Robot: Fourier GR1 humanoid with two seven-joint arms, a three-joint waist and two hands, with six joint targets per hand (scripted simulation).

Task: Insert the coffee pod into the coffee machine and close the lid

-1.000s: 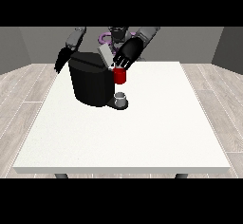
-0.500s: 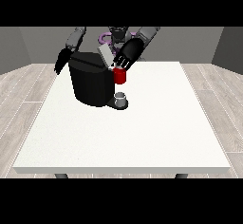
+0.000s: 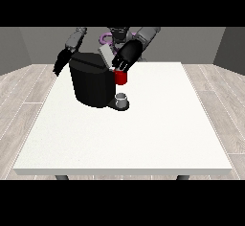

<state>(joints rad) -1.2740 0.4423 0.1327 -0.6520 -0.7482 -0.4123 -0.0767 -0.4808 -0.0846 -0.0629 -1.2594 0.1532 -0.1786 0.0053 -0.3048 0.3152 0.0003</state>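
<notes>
The black coffee machine (image 3: 94, 84) stands on the white table (image 3: 143, 134), left of the middle and towards the back. Its grey lid (image 3: 105, 55) is tilted up at the top. A red thing at the machine (image 3: 121, 78) shows on its front right. Below that, a small grey thing (image 3: 122, 98) sits on the machine's base. The hand at the view's right (image 3: 127, 54) is over the machine's top, just right of the lid and above the red thing. The hand at the view's left (image 3: 61, 63) hangs beside the machine's left edge with its fingers straight, pointing down.
The table's front edge (image 3: 124, 170) runs near the bottom of the view. A wood floor (image 3: 28, 91) surrounds the table. The robot's torso (image 3: 115, 34) stands behind the machine.
The hand at the view's left has sunk a little beside the machine. The hand at the view's right stays by the lid with hardly any movement.
</notes>
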